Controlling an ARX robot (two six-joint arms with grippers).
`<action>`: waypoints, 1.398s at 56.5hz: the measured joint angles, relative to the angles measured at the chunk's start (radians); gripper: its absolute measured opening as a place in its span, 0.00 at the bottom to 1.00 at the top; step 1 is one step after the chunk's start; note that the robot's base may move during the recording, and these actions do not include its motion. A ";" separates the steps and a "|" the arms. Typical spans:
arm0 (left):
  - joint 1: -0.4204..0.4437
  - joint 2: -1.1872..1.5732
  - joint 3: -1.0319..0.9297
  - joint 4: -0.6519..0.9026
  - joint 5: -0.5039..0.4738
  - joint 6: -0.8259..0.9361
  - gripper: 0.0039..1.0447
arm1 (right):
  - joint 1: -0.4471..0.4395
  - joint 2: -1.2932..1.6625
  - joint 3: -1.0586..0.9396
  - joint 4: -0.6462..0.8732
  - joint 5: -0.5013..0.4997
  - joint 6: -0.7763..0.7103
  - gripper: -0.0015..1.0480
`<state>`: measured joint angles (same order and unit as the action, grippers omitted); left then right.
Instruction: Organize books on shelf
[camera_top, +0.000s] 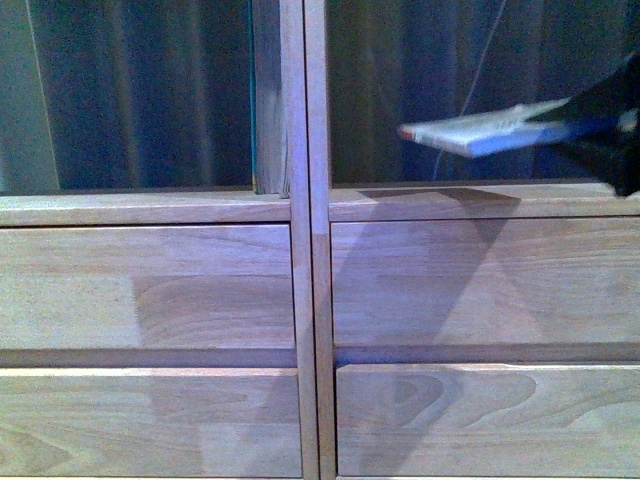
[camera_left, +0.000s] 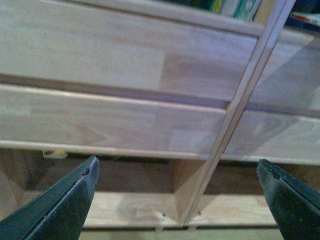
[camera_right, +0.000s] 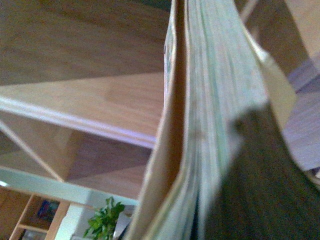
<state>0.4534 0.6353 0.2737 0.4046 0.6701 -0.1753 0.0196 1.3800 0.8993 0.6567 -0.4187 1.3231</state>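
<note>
The right gripper is pinching a thin book, held nearly flat in the air over the right side of the shelf. The left gripper is wide open. It's blurry, but the book looks floppy. Its loose end may droop, bump the wood and slip out.

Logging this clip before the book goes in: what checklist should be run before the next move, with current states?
1. Book held in right gripper: ok.
2. Book at the height of the shelf right compartment: ok, above its ledge.
3. Book upright for shelving: not ok, nearly flat.
4. Left gripper open and empty: ok.
5. Room in that compartment: cannot tell, only part shows.
</note>
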 joint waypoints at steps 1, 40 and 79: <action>0.001 0.028 0.015 0.014 0.001 -0.002 0.93 | -0.003 -0.011 -0.005 0.005 -0.008 0.000 0.07; -0.427 0.751 0.724 0.243 0.202 -0.622 0.93 | 0.027 -0.147 -0.083 0.098 -0.232 -0.433 0.07; -0.810 0.844 0.810 0.377 0.145 -0.650 0.93 | -0.017 -0.282 -0.293 0.301 -0.436 -0.264 0.07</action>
<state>-0.3569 1.4792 1.0840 0.7818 0.8150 -0.8257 0.0025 1.0981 0.6067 0.9573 -0.8543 1.0595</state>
